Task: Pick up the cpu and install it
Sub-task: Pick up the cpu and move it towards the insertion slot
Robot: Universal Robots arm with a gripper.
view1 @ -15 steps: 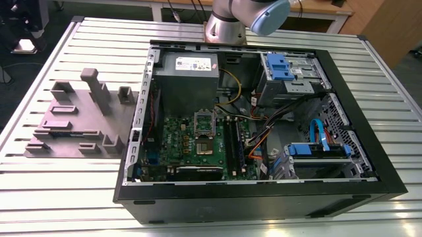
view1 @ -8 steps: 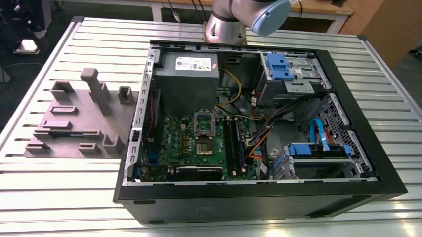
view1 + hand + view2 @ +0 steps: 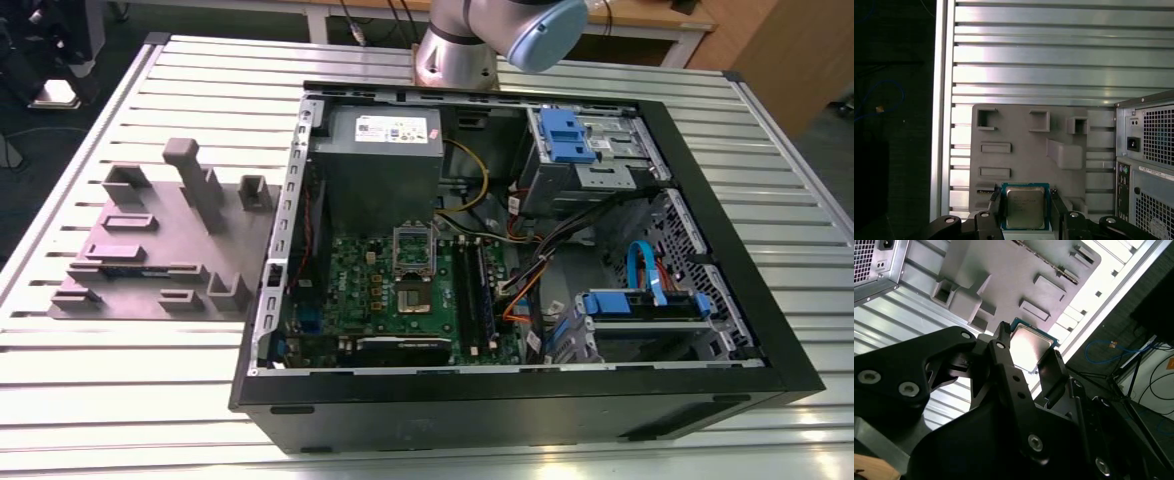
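Though print illegible, cpu in tool.

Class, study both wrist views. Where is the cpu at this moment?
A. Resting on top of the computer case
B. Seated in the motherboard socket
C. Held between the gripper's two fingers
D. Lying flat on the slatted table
C: in both wrist views the cpu sits clamped between the black fingers of the gripper, with the grey holder tray behind it.
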